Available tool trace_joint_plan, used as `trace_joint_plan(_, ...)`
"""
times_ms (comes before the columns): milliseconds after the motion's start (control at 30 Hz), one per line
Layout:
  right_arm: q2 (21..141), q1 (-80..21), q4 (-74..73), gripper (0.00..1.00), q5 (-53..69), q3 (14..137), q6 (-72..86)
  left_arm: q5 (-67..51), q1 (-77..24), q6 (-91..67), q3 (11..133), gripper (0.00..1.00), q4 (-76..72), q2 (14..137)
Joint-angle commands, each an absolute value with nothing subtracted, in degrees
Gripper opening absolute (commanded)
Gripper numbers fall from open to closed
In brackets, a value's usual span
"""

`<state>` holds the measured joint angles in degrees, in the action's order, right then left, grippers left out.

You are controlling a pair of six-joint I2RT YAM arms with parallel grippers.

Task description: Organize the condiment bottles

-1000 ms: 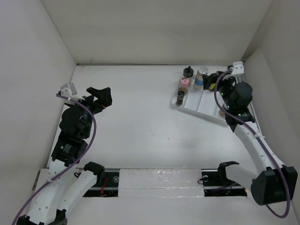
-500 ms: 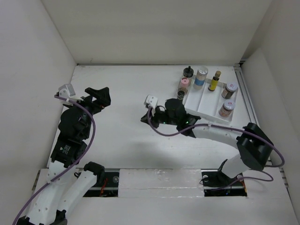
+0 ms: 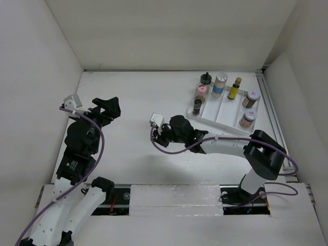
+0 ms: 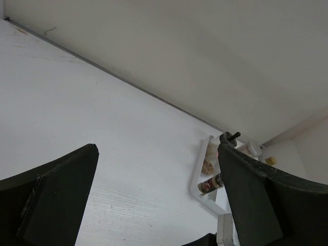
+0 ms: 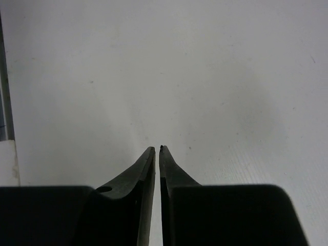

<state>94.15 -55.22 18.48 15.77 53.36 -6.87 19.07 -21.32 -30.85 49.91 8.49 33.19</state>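
White divided tray (image 3: 227, 110) on pale worktop (image 3: 133, 92), upper right of overhead frame

Seven condiment bottles gathered at it:
- black-capped pale bottle (image 3: 205, 78) at far left corner; inside or just outside the rim, cannot tell
- silver-lidded blue-labelled jar (image 3: 220, 85) beside it, to the right
- slim yellow bottle (image 3: 234, 88) next right, upright
- pink-lidded jar (image 3: 202, 93) and small dark bottle (image 3: 197, 106) in leftmost lane, dark one nearer the arms
- red-marked jar (image 3: 251, 98) and second red-marked jar (image 3: 247, 118) in rightmost lane, one behind the other

Middle lanes bare on the near side

Right pincer (image 5: 156, 149) low over bare worktop, centre of overhead frame, left of tray and apart from it; fingers drawn together to a hairline slit, nothing between

Left pincer (image 3: 107, 102) at left of overhead frame, well apart from the bottles; spread wide, nothing held; tray corner visible at lower right of the left wrist view, by the right-hand finger (image 4: 261, 200)
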Motion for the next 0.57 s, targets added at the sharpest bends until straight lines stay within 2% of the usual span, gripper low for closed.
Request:
trace_joint_plan(0, 95.00, -55.72, 22.06, 0.16, 13.37, 56.25, -7.91, 18.81, -21.53, -29.88, 49.22, 1.00, 5.27, 32.78)
trace_joint_plan(533, 95.71, -55.72, 21.53, 0.28, 10.90, 56.25, -8.43, 17.14, -21.53, -28.30, 48.69, 1.00, 4.22, 32.26)
